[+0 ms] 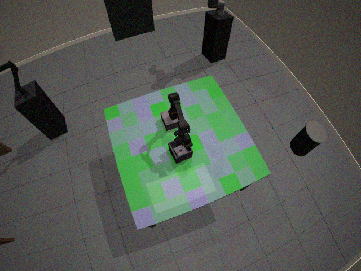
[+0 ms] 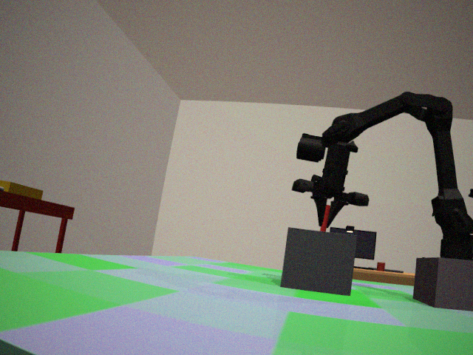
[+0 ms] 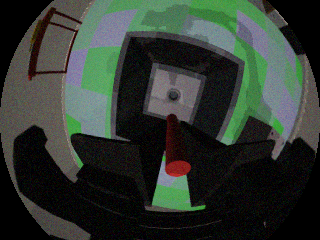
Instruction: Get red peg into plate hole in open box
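Note:
The red peg (image 2: pixel 325 218) (image 3: pixel 175 145) is held between the fingertips of my gripper (image 2: pixel 324 223) (image 3: pixel 173 124), leaning slightly in the exterior view. The open dark box (image 1: pixel 183 158) (image 2: pixel 317 261) (image 3: pixel 118 85) stands below. The peg's lower end passes out of sight behind the box's top edge in the exterior view. In the wrist view its far end overlaps the near edge of the light plate (image 3: pixel 160 86) (image 1: pixel 176 149), short of the hole (image 3: pixel 173 94) (image 1: pixel 180 150). Its depth inside the box cannot be told. The top view does not show the peg.
The arm's base block (image 1: pixel 170 125) (image 2: pixel 446 282) (image 3: pixel 253 134) stands on the patchwork table top (image 1: pixel 233 122) (image 2: pixel 133 321), a short way from the box. The box walls rise around the plate on all sides. A red side table (image 2: pixel 38 204) (image 3: pixel 36 55) is farther off.

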`<state>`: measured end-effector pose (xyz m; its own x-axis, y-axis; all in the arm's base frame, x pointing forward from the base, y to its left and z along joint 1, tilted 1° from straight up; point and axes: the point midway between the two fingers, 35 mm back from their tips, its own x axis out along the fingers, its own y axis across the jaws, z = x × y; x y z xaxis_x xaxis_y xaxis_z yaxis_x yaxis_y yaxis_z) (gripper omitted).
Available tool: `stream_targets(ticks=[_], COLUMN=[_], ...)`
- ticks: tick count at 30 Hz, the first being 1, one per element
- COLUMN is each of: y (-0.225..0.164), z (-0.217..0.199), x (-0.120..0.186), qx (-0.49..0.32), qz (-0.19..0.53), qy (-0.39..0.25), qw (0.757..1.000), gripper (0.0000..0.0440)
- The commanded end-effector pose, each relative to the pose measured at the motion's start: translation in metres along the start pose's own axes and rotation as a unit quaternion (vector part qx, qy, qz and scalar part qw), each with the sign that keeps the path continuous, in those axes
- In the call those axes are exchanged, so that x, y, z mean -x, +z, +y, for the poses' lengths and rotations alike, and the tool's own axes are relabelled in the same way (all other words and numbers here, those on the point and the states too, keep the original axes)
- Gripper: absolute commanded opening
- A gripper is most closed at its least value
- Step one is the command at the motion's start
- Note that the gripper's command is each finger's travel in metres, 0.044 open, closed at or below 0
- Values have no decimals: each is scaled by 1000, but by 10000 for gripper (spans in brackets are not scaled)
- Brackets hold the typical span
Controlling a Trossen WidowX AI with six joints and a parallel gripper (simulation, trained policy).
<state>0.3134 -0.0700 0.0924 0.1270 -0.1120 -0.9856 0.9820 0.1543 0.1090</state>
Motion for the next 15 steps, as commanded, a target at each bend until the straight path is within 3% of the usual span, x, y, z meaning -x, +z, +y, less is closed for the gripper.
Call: stream_targets(ticks=[1, 15], y=[1, 16], z=[-3, -3], x=[-10, -43], qx=[1, 3], qz=[8, 24], qy=[-7, -11], qw=[1000, 1000], gripper=[0, 0])
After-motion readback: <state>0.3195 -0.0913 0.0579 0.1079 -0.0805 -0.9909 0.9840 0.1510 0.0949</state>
